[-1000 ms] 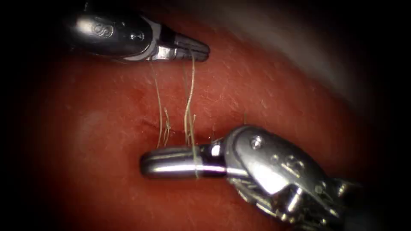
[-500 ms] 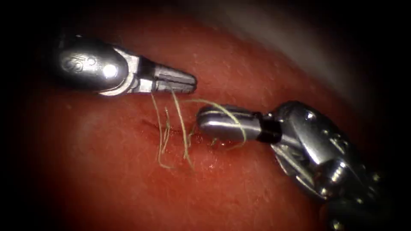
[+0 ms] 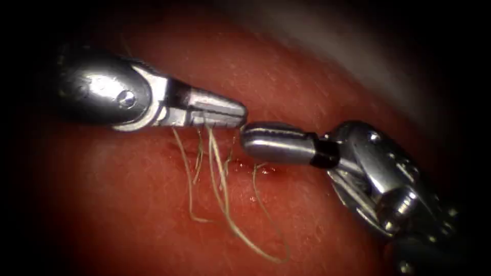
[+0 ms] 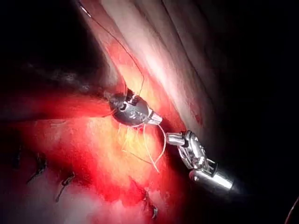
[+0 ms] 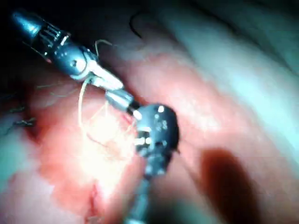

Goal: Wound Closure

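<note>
Tissue (image 3: 317, 92) reads soft and wet around the cut; left tool (image 3: 225, 110) pinches fine, limp thread (image 3: 220, 174) draping over the cut, best taken mid-strand; right tool (image 3: 266, 140), fingers closed, holds nothing.

the endoscope view looks down from above and in front, very close to the tissue (image 3: 317, 76). each wrist view looks along its arm from farther back. all three share the two tool tips meeting over the thread (image 3: 225, 204).
</note>
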`<action>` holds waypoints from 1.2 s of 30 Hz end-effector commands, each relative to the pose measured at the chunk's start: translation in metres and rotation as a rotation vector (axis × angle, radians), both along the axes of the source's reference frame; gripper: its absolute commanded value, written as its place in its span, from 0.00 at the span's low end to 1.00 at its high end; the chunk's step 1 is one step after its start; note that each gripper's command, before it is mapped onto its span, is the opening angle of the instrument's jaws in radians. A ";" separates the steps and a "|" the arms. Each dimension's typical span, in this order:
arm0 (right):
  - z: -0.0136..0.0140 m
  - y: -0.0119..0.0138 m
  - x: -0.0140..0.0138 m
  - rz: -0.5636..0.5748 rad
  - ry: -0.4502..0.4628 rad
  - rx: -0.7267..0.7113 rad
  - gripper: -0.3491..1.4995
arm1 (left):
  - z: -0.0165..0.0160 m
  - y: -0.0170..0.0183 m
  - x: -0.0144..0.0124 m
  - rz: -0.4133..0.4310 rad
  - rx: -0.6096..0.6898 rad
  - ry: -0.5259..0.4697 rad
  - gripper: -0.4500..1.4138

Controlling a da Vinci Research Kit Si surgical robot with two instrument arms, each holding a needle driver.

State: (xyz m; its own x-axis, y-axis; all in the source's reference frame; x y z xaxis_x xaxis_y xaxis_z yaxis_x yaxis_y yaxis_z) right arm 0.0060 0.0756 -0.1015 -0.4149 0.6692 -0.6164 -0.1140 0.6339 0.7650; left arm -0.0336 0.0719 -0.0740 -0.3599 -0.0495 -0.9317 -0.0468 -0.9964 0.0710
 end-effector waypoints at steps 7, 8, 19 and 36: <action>0.0031 -0.0012 0.0017 -0.076 -0.141 -0.026 0.04 | -0.0020 0.0014 0.0020 -0.030 -0.009 -0.077 0.05; 0.0031 -0.0012 0.0017 -0.076 -0.141 -0.026 0.04 | -0.0020 0.0014 0.0020 -0.030 -0.009 -0.077 0.05; 0.0030 -0.0017 0.0066 -0.127 -0.185 -0.037 0.00 | -0.0027 0.0015 0.0012 -0.017 -0.091 -0.335 0.05; -0.0005 -0.0006 0.0107 -0.090 -0.031 -0.023 0.00 | -0.0009 0.0008 0.0008 0.021 -0.137 -0.365 0.05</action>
State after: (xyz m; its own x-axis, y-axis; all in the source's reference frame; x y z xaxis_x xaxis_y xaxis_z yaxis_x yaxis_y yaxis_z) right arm 0.0161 0.0748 -0.1021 -0.3310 0.6853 -0.6487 -0.0847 0.6631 0.7437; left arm -0.0323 0.0728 -0.0754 -0.0020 -0.1876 -0.9822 -0.0701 -0.9798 0.1873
